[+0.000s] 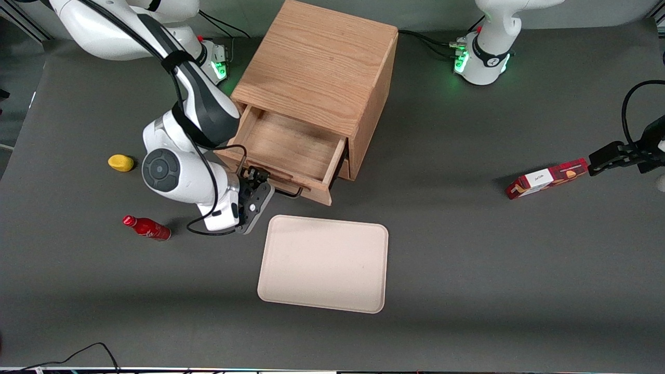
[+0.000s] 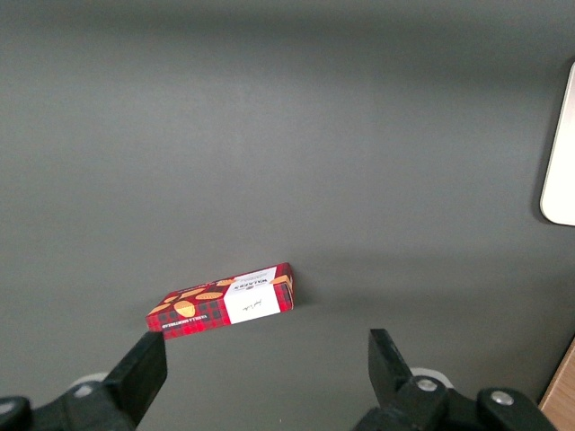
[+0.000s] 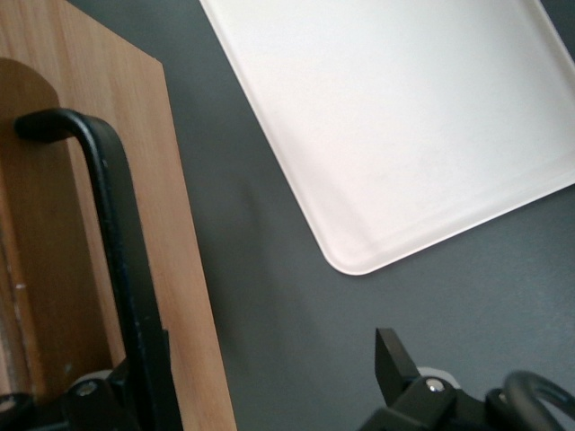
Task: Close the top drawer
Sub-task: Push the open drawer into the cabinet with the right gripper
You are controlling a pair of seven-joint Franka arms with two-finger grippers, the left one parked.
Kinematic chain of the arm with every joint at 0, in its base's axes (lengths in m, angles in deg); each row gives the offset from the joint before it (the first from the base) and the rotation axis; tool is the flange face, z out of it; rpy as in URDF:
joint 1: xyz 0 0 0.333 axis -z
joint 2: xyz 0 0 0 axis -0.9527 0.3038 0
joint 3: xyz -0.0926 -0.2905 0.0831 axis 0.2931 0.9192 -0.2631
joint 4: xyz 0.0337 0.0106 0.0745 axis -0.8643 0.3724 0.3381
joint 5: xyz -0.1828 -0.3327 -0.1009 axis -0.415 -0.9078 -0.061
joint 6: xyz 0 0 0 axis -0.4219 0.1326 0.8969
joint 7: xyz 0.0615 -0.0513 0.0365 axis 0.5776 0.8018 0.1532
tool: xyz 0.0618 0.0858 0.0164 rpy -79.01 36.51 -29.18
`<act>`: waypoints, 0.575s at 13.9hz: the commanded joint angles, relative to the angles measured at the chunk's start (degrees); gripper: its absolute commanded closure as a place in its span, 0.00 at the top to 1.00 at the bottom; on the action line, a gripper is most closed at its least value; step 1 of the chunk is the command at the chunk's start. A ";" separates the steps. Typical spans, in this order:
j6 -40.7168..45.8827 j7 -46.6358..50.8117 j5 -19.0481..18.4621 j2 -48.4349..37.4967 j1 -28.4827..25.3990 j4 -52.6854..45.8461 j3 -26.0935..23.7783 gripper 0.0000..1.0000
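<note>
The light oak cabinet [image 1: 317, 67] stands in the middle of the table, and its top drawer [image 1: 291, 145] is pulled well out with its wooden floor bare. A black wire handle [image 1: 288, 193] sits on the drawer's front panel [image 3: 180, 269]. My right gripper [image 1: 254, 179] is at the working arm's end of that front panel, right against the handle [image 3: 117, 224]. It is open [image 3: 269, 359]. One finger [image 3: 148, 377] lies by the handle bar and the other finger [image 3: 395, 359] hangs over the dark table, with the panel's edge between them. Nothing is gripped.
A beige tray [image 1: 323, 263] lies just nearer the front camera than the drawer [image 3: 404, 117]. A red bottle [image 1: 147, 227] and a yellow object [image 1: 120, 162] lie toward the working arm's end. A red cookie box [image 1: 546, 178] lies toward the parked arm's end.
</note>
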 commanded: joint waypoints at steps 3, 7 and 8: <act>-4.26 4.19 1.25 -4.13 -0.87 8.32 -2.14 1.00; -5.06 6.39 1.25 -6.42 -1.84 11.93 -4.43 1.00; -5.06 7.09 1.25 -7.12 -2.10 12.72 -4.78 1.00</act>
